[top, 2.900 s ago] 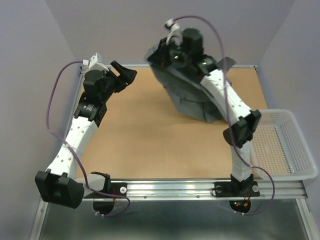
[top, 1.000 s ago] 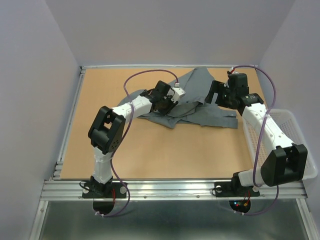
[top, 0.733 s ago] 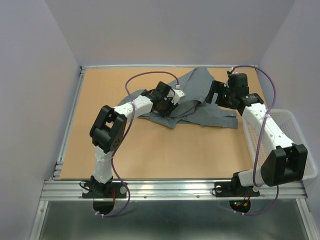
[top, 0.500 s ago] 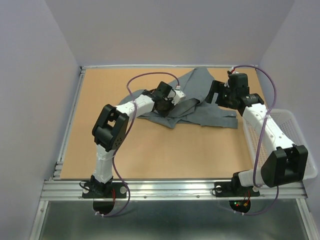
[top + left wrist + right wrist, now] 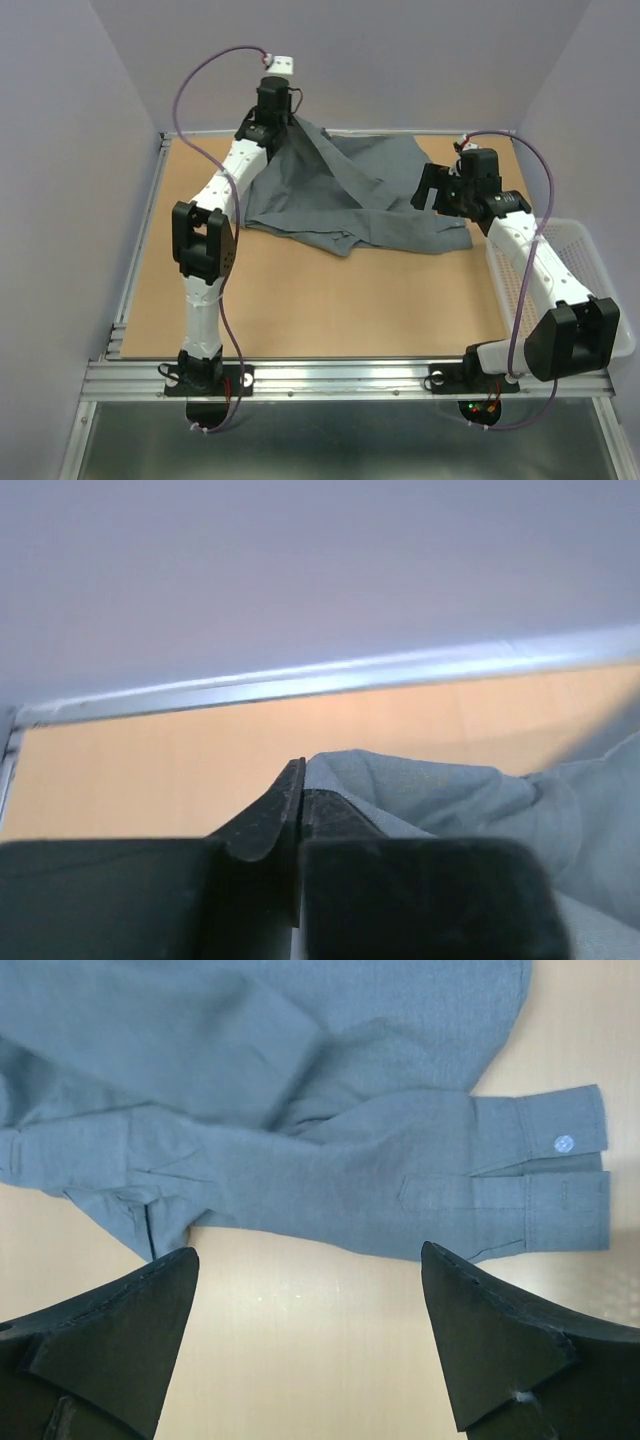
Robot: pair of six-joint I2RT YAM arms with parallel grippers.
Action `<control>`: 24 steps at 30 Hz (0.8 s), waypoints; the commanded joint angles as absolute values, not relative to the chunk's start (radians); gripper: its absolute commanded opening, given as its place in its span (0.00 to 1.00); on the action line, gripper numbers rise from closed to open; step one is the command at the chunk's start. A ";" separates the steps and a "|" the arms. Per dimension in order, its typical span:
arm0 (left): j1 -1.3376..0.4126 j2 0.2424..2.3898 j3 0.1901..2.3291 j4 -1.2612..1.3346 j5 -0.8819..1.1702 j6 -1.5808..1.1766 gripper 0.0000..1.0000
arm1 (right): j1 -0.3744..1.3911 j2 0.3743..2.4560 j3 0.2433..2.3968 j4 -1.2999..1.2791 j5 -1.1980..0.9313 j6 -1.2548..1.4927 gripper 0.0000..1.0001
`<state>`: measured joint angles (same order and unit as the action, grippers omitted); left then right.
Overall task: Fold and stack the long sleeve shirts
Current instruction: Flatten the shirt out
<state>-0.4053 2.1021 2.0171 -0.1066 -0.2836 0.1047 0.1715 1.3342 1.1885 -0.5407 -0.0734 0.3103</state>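
Aluminium rail (image 5: 350, 378) lies nearest us, bearing two arms, the left arm (image 5: 225, 190) and the right arm (image 5: 530, 262). Beyond it we see a tan fibreboard table (image 5: 300, 300) and one white mesh basket (image 5: 565, 290) at its right edge, partly hidden by that arm. We count one grey long sleeve shirt (image 5: 360, 200), rumpled across the table's far half, its collar hard to make out. The right gripper (image 5: 308, 1252) hovers over a buttoned cuff (image 5: 560, 1145), jaws spread wide, holding nothing. The left gripper (image 5: 300, 800), raised at the far edge, pinches a shirt fold, and the cloth hangs from it tent-like. Lavender walls (image 5: 400, 60) enclose everything.
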 commanded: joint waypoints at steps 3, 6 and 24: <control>-0.287 2.180 2.096 -0.081 -0.393 -0.244 0.50 | 0.190 1.362 1.154 -0.500 -0.133 0.264 0.97; -0.279 2.126 2.022 -0.074 -0.387 -0.233 0.72 | 0.216 1.408 1.147 -0.500 -0.143 0.262 0.97; -0.247 1.811 1.374 -0.092 -0.209 -0.388 0.78 | 0.520 1.785 1.336 -0.492 0.132 0.125 0.92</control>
<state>-0.2657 1.7748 1.3785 -0.1184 -0.2481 -0.3580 0.4412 1.7535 1.2278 -0.5365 0.0345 0.2188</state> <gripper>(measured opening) 0.778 0.918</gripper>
